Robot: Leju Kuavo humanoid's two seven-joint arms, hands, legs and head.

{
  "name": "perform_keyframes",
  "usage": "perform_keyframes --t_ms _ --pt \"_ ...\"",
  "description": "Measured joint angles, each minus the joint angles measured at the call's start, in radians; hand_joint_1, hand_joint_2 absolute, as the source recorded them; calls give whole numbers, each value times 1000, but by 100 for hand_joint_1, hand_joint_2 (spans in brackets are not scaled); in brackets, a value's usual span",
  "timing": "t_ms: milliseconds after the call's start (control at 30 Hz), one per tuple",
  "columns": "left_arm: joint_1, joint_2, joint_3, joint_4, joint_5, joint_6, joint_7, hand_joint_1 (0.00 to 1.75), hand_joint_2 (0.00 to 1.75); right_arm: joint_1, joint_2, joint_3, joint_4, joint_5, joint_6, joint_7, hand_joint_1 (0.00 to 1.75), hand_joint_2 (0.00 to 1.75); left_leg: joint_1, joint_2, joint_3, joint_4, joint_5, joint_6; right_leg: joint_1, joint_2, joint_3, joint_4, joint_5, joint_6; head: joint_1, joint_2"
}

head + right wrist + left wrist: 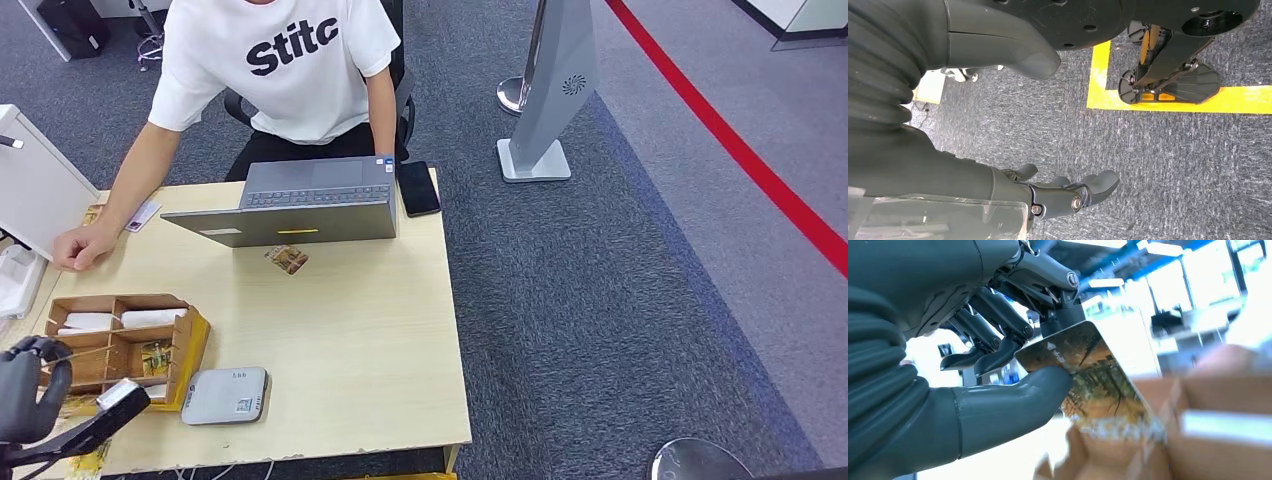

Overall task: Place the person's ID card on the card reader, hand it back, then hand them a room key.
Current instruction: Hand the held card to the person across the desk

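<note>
**Left hand pinches a key card over the box**

A key card [1093, 385], printed in brown and orange, sits pinched in the left hand [1013, 355]: the thumb [1013, 405] presses one face and the dark fingers [998, 347] back the other. Much of the card sticks out past the fingertips, towards the blurred cardboard of the box [1218, 405] beyond it. From the head view the left hand [30, 385] is at the near left corner of the worktop [340, 340], at the near left side of the box [120, 340], with a pale flat piece [122, 394] showing just right of it over the box's near edge.

The box is an open cardboard tray with compartments; white cards [150, 318] lie in its far cells and another patterned card [155, 357] in a middle one. Just right of the box, near the front edge, lies the grey reader [226, 395]. Farther off, mid-worktop, a small brown card [287, 259] lies flat just in front of the laptop [290, 205]. A phone [418, 188] rests at the far right edge beside the laptop.

A person [280, 60] in a white shirt sits behind the worktop, one fist [80, 246] resting on it at far left, near a pale card [144, 214].

The right hand [1063, 192] hangs over grey carpet [1173, 170], holding nothing, its fingers loosely apart and slightly curled.
</note>
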Motion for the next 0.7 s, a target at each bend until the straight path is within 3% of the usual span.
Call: perform_keyframes --t_ms 467,700 --pt "-69 28 8 -72 4 -12 10 175 175 0 3 7 0 3 -1 0 0 175 0 0 0 0 0 0 0 1 -1 0 0 0 0 0" --pt "-197 52 6 3 -4 -67 43 175 175 -2 3 27 0 22 -1 14 0 175 0 -1 0 0 1 -1 0 0 0 0 1 -1 0 0"
